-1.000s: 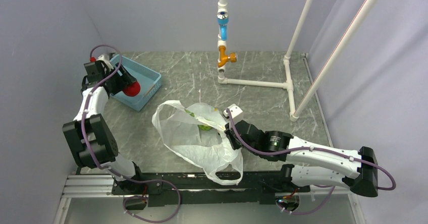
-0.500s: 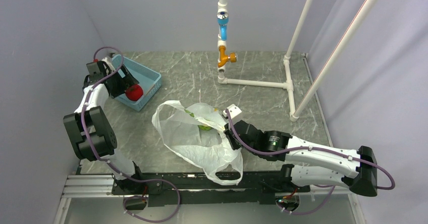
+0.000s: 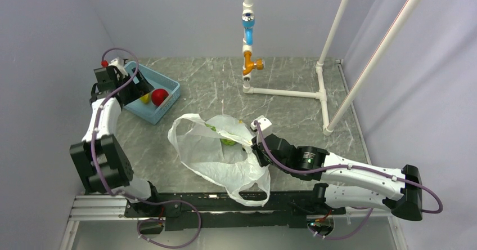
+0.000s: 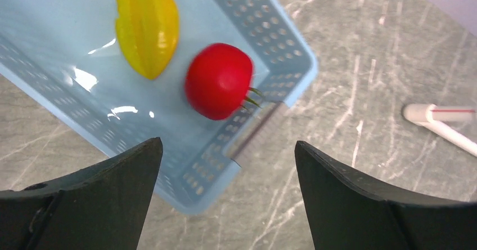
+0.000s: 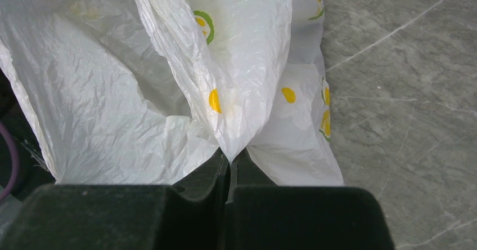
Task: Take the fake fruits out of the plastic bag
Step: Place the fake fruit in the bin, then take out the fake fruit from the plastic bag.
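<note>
Hovers with the left end effector [image 4: 225,148] released, jaws wide apart, above the blue basket [image 4: 292,58] at the upper left of the top view, with the red round fruit [image 4: 219,88] and the yellow oblong fruit [image 4: 146,27] inside it, near each other but not touching. Holds the right end effector [image 5: 229,168] clenched on a fold of the plastic bag [image 5: 112,115], crumpled on the worktop [image 3: 292,115] at centre frame, with a green piece [image 3: 228,142] showing through the film.

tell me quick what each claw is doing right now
left claw: open, empty, over the basket
right claw: closed, pinching a fold of the plastic bag
</note>
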